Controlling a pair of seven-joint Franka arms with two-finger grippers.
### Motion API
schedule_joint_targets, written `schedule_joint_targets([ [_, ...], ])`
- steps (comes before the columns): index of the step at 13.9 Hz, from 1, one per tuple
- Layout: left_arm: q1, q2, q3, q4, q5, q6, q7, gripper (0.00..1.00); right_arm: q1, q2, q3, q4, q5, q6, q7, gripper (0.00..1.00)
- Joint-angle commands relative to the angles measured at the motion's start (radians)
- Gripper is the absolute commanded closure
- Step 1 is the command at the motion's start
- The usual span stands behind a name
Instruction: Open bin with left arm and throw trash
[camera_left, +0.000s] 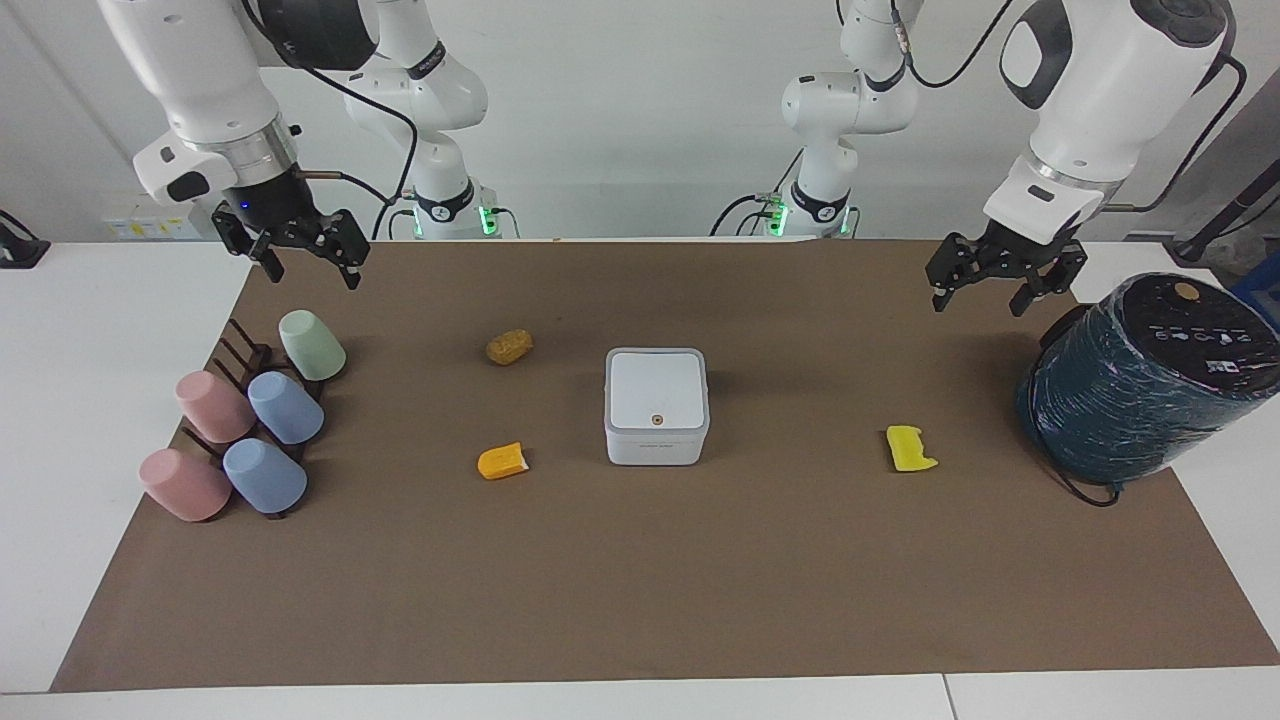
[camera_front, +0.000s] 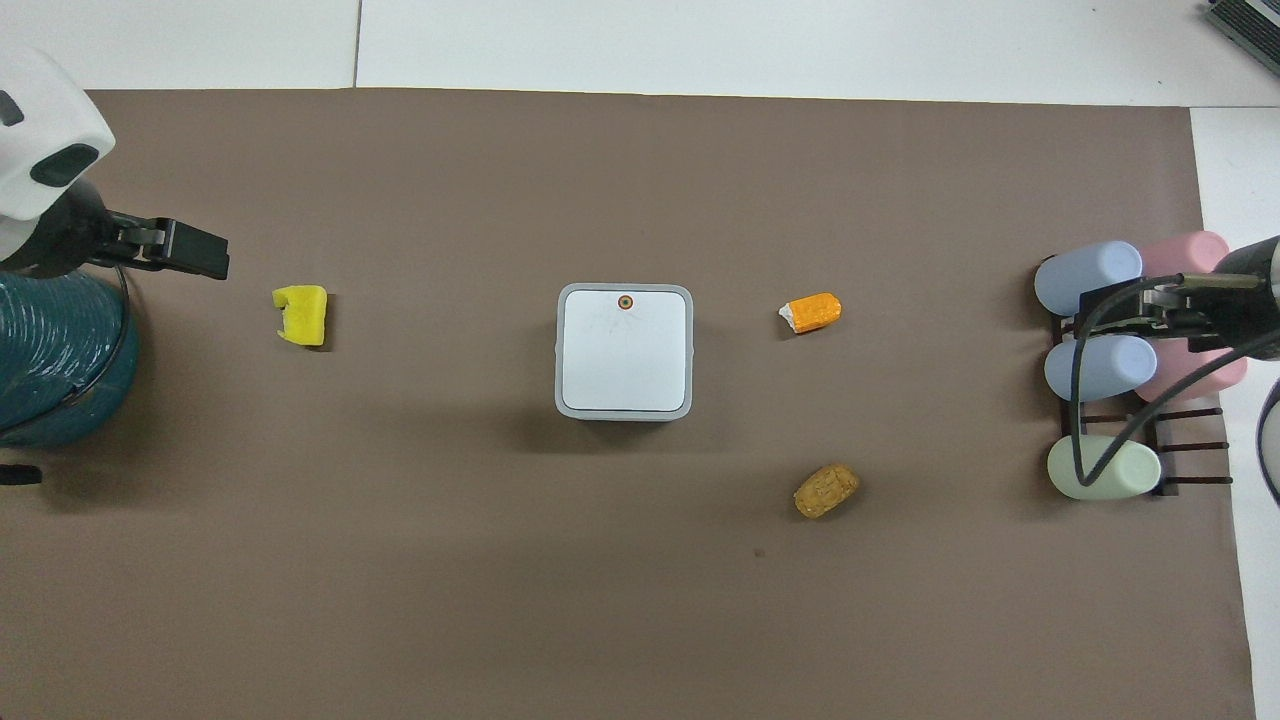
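Observation:
The bin (camera_left: 656, 405) (camera_front: 625, 350), a small white square box, sits mid-table with its lid shut and the orange dot on top. Three trash scraps lie on the mat: a brownish bumpy lump (camera_left: 509, 346) (camera_front: 826, 490), an orange wedge (camera_left: 501, 461) (camera_front: 811, 311) and a yellow notched piece (camera_left: 910, 448) (camera_front: 300, 314). My left gripper (camera_left: 980, 302) hangs open and empty over the mat beside the teal cylinder. One of its fingers (camera_front: 195, 252) shows in the overhead view. My right gripper (camera_left: 311, 275) hangs open and empty over the cup rack.
A big dark teal wrapped cylinder (camera_left: 1140, 380) (camera_front: 55, 360) stands at the left arm's end of the mat. Several pastel cups lie on a dark rack (camera_left: 245, 355) (camera_front: 1190, 445) at the right arm's end. A brown mat (camera_left: 640, 580) covers the table.

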Motion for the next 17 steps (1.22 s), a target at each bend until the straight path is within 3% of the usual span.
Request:
schedule_joint_targets([
  [1,-0.059,-0.047,0.005,-0.067,0.003,0.052,-0.063,0.59,0.022,-0.052,0.002,-0.097,0.016,0.054,0.013,0.0],
  [3,-0.097,-0.045,0.005,-0.069,0.001,0.066,-0.088,0.96,0.038,-0.095,0.002,-0.174,0.016,0.049,0.048,0.0],
  [4,-0.119,-0.044,0.005,-0.079,0.001,0.095,-0.106,1.0,0.056,-0.131,0.002,-0.24,0.016,0.057,0.07,0.0],
  [7,-0.199,-0.026,0.005,-0.139,-0.039,0.266,-0.227,1.0,0.099,-0.216,0.002,-0.412,0.018,0.142,0.197,0.0],
  [10,-0.274,0.043,0.005,-0.139,-0.05,0.371,-0.336,1.0,0.112,-0.251,0.002,-0.542,0.018,0.245,0.227,0.0],
  [14,-0.344,0.123,0.005,-0.138,-0.08,0.5,-0.396,1.0,0.197,-0.221,0.002,-0.683,0.018,0.424,0.364,0.0],
  [17,-0.372,0.14,0.005,-0.133,-0.109,0.535,-0.399,1.0,0.22,-0.15,0.002,-0.746,0.018,0.569,0.433,0.0],
])
